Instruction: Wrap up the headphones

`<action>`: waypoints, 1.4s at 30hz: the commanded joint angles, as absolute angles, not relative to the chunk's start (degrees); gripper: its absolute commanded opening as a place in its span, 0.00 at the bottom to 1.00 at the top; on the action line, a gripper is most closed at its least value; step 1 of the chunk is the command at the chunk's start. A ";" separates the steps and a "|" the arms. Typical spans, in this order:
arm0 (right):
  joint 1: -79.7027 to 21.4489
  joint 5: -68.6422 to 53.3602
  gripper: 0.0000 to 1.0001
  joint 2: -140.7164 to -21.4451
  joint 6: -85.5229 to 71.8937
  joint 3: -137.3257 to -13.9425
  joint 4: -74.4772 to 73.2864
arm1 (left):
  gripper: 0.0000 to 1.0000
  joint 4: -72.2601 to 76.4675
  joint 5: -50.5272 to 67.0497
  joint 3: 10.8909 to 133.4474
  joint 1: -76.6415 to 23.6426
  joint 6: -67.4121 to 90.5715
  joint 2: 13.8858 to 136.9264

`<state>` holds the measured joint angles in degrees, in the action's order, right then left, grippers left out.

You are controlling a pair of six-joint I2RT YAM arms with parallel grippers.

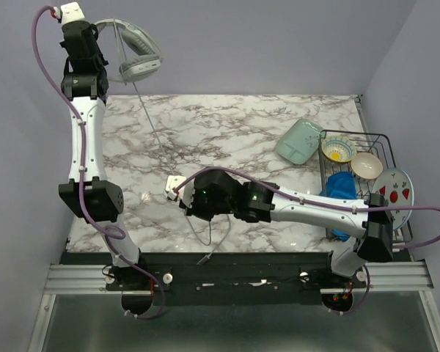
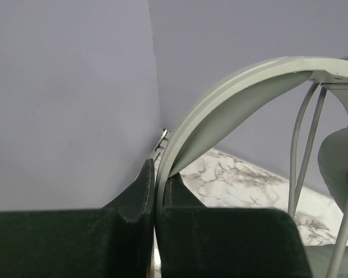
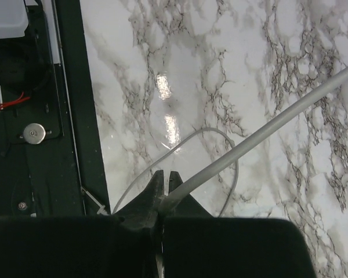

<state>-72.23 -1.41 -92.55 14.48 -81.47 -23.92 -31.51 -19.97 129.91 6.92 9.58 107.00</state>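
The light grey headphones [image 1: 136, 55] hang in the air at the far left corner, high above the marble table [image 1: 242, 125]. My left gripper [image 1: 95, 31] is shut on their headband [image 2: 232, 87], which runs up between the fingers [image 2: 156, 185]; an earcup [image 2: 342, 162] shows at the right edge. The thin grey cable [image 1: 152, 128] runs from the headphones down and forward to my right gripper [image 1: 187, 205]. That gripper [image 3: 165, 179] is shut on the cable [image 3: 267, 124] well above the table. Below it a slack loop [image 3: 220, 139] lies on the marble, and the loose end [image 1: 204, 258] reaches the front edge.
A wire dish rack [image 1: 385, 139] with bowls, a blue item and a patterned plate stands at the right edge. A pale green tray [image 1: 299, 141] lies beside it. Walls close in on the left, back and right. The black mounting rail [image 1: 242, 268] runs along the front.
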 commanded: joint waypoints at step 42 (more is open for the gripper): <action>-29.01 7.83 0.01 -87.90 13.63 -101.88 -32.70 | 0.00 -30.05 18.80 75.49 -20.39 -16.71 67.76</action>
<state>-33.78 12.80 -92.07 12.47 -106.65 -31.11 -21.54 9.63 72.01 -20.69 -22.50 70.67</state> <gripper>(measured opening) 0.048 0.037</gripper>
